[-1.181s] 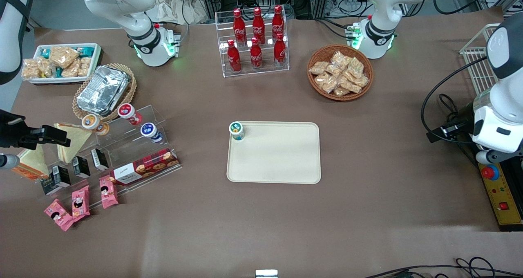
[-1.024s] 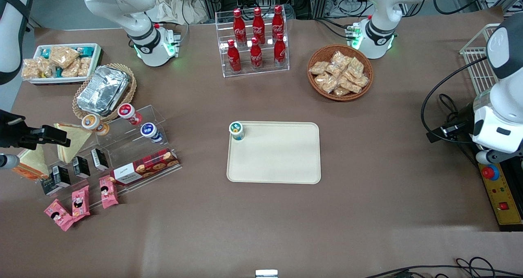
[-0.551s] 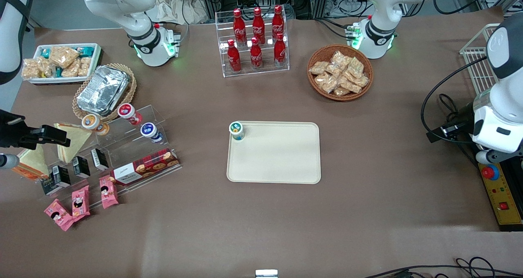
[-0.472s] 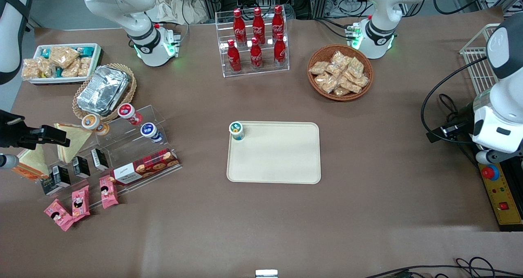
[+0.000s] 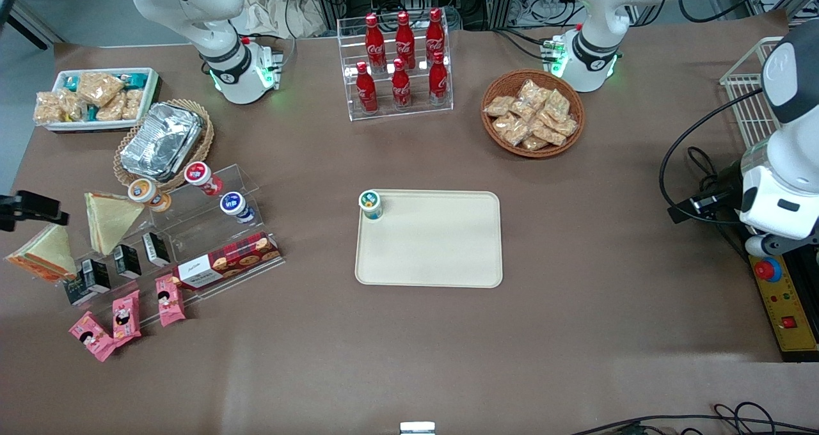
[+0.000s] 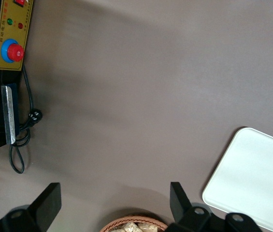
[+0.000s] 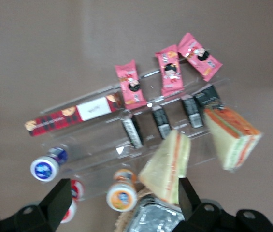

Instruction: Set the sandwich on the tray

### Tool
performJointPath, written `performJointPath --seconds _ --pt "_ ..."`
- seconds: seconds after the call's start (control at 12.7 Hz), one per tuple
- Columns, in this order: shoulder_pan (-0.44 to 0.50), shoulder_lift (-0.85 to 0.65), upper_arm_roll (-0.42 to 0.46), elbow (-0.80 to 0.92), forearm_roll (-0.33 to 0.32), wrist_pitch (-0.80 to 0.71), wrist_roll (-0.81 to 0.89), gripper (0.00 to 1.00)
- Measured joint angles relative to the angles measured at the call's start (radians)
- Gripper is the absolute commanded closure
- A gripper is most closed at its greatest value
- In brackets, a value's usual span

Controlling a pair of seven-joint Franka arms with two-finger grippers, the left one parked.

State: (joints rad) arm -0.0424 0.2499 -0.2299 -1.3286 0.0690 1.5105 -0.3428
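Sandwich [image 5: 39,253] lies on the clear stepped rack at the working arm's end, beside a plainer sandwich [image 5: 109,219], well apart from the tray [image 5: 441,249]. Claw [image 7: 124,205] above, fingers apart, empty.

Whole table [image 5: 576,332] wears a matt brown covering, smooth like paper or vinyl, can't tell which. The tray [image 5: 441,243] looks like cream plastic with a dull satin finish. At its 9 o'clock, the stepped display rack [image 5: 192,230] is clear glossy acrylic, and the sandwich [image 5: 39,256] sits in shiny clear wrap. Foil containers [image 5: 160,139] are crinkly bright metal inside a rough woven wicker basket [image 5: 201,142]. The gripper [image 7: 122,205] is matt black, plastic by the look of it; its fingers are spread apart.
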Motion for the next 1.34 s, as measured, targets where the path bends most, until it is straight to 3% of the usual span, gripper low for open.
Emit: performJointPath --seconds 0.55,1.34 --pt "-0.165 0.057 -0.002 -0.010 0.000 0.094 -0.290 0.02" --pt "-0.220 0.228 -0.002 -0.024 -0.004 0.261 -0.469 0.02"
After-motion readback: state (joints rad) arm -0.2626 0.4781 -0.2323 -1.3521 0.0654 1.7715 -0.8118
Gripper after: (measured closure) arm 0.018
